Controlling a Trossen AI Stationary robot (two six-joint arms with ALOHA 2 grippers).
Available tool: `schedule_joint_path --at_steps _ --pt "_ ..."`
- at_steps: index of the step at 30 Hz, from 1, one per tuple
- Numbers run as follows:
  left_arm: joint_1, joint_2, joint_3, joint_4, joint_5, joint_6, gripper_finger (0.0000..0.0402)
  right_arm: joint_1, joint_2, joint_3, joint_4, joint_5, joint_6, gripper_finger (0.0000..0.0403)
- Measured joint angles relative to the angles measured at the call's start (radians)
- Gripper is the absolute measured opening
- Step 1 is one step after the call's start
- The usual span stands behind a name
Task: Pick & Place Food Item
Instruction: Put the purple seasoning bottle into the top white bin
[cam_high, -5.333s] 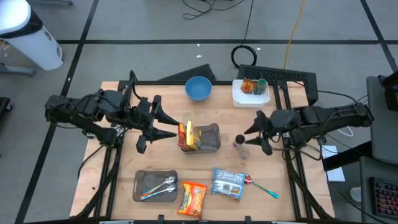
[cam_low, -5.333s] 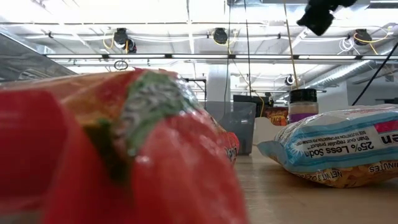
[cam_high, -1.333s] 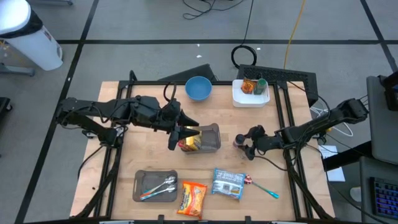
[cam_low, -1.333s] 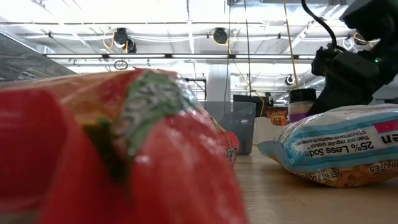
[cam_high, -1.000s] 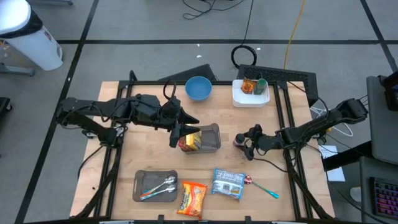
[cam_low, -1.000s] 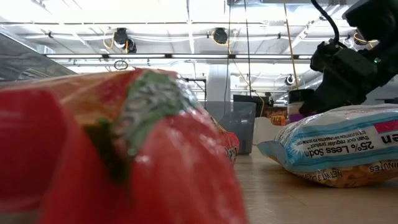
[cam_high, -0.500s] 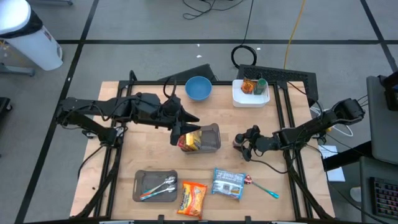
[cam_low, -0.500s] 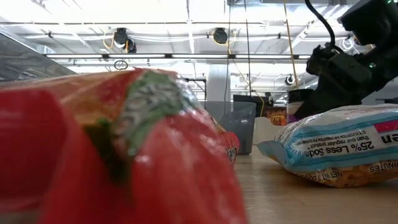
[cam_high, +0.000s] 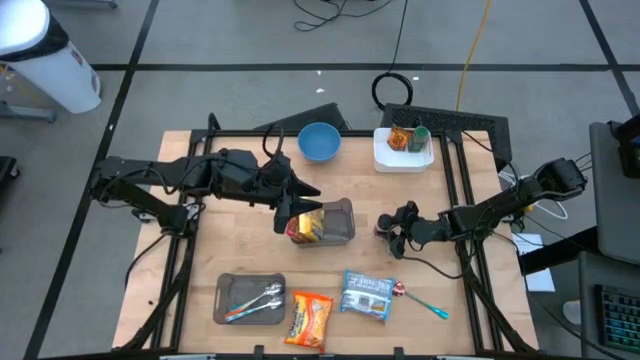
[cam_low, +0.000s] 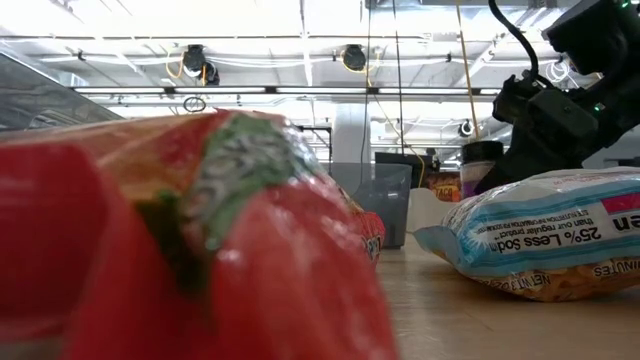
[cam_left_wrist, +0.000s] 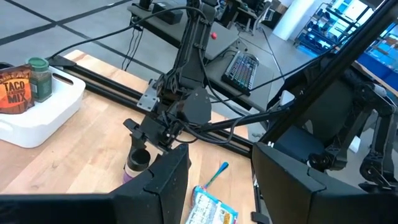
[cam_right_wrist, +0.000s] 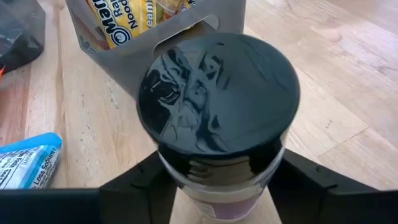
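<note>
Grey bin stands mid-bench. Left gripper is at the bin's left edge, jaws part open, high above a yellow noodle packet inside the bin. Right gripper sits just right of the bin, jaws set either side of a black-lidded jar, touching it; grip unconfirmed.
</note>
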Motion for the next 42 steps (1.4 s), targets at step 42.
schedule_joint_path --at_steps 42 --pt "0.039 0.214 -0.003 0.205 0.064 0.063 0.0184 -0.076 -0.16 0.445 -0.092 -0.329 -0.103 0.0174"
